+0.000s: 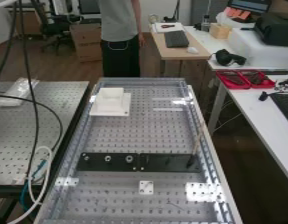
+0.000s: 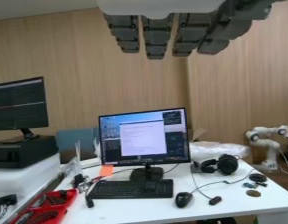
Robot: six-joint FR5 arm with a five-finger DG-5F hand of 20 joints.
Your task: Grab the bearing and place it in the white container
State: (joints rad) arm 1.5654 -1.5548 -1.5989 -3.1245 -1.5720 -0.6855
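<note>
In the wrist view the hand [image 2: 156, 37] has its dark fingers extended side by side, with nothing held against them. Several small metal ring-shaped parts, which look like bearings, sit on the left half of a long black plate; one bearing [image 1: 129, 159] is nearest the plate's middle. The white container [image 1: 120, 107] stands at the bench's far left, a square block with a smaller raised square part on its base.
A black plate [image 1: 169, 162] lies across the perforated bench [image 1: 121, 135], with a thin upright rod [image 1: 197, 142] at its right end. Cables [image 1: 36, 100] hang at the left. Red trays [image 1: 244, 79] and a monitor [image 2: 144, 137] are on a side table.
</note>
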